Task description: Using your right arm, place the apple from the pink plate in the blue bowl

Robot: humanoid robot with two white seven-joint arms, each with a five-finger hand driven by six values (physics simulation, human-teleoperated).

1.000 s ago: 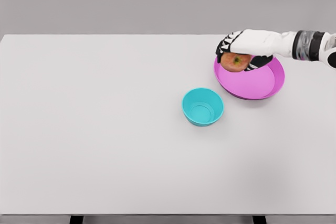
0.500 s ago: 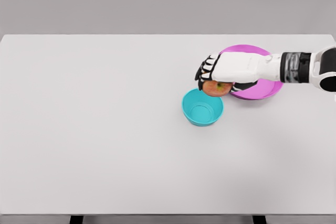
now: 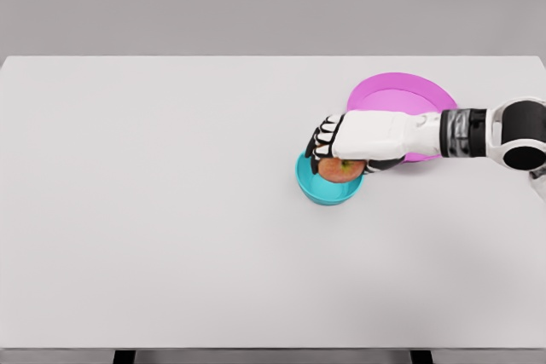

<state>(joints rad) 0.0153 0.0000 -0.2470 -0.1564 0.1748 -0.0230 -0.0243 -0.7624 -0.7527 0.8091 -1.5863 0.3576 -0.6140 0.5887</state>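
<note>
1. My right hand [image 3: 345,144] grips the apple [image 3: 340,169] from above, fingers wrapped around it.
2. The apple is over the bowl [image 3: 327,190], inside its rim in this view; I think it hangs above the bottom, but the hand hides this.
3. The plate [image 3: 401,95] behind is empty.
4. Step in hand: the placing. The next move needs a small lowering, then opening the fingers without tipping the bowl.
5. The left arm is not visible.

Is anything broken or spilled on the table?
No, nothing stands out. The right hand holds the apple over the blue bowl, which sits upright. The pink plate lies flat behind it, with nothing on it.
</note>
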